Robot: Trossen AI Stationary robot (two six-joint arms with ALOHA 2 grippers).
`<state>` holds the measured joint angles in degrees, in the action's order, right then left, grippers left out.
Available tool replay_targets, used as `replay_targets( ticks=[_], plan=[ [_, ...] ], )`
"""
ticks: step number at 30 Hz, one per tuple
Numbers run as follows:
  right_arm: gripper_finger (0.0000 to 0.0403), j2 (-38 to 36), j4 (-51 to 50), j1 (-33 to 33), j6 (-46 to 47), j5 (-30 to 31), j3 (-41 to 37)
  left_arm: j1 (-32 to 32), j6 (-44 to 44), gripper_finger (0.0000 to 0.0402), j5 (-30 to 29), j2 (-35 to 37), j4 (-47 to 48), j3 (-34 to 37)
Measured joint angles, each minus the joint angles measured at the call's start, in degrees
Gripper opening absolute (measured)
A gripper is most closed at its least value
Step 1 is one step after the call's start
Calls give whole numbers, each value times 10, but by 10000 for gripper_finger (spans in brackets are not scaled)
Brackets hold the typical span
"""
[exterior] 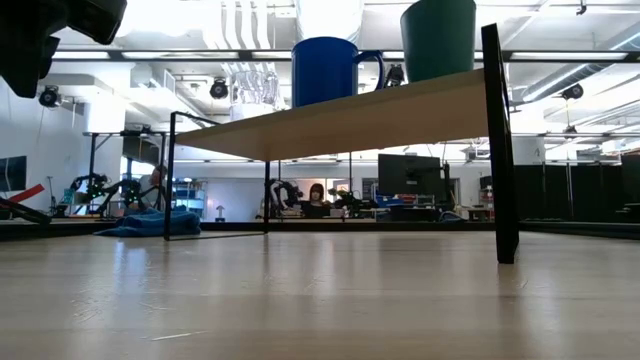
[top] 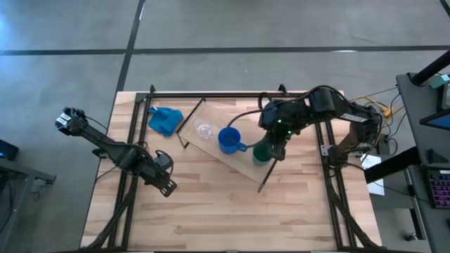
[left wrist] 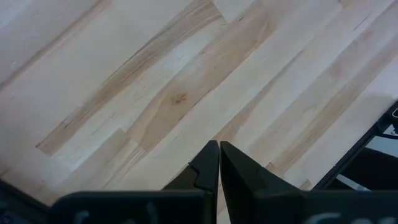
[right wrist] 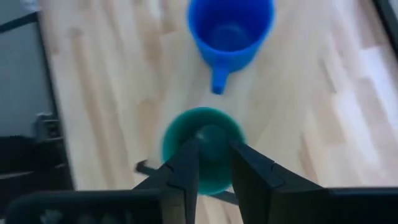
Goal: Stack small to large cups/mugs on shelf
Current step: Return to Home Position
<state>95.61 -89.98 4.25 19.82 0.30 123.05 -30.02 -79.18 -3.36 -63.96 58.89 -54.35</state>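
High view: three cups in one row on the shelf

On the shelf (top: 213,146) stand the glass cup (top: 204,131), the blue mug (top: 228,139) and the green cup (top: 261,152), in one line and apart from each other. The right gripper (right wrist: 214,149) hangs over the green cup's mouth, its fingers a little spread and pinching nothing. The left gripper (left wrist: 219,146) is over the bare table (left wrist: 124,93), well apart from the shelf, with its fingers pressed together.

The pale butcher-block wooden desk (top: 211,211) is smooth with a soft sheen. The light-wood shelf plank (exterior: 380,115) looks matt, and its thin dark rod frame (exterior: 497,150) is metal. The bright blue handled mug (exterior: 325,70) and dark green handleless cup (exterior: 438,38) are smooth and faintly glossy; the tiny cup (top: 204,131) is clear glass; the blue cloth (top: 165,121) is rumpled
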Motion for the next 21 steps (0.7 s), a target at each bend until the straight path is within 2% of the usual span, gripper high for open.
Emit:
replay_targets(
  ticks=[6, 12, 21],
  plan=[
    [53, -20, 1, 7, -53, -33, 9, 0, 0, 0, 0, 0, -1, 0],
    [37, -68, 0, 7, -21, -33, -25, 0, 0, 0, -1, 0, -2, 1],
    [36, -181, -1, 7, -3, -33, -88, 0, 0, 0, -1, 0, -2, 0]
  ],
)
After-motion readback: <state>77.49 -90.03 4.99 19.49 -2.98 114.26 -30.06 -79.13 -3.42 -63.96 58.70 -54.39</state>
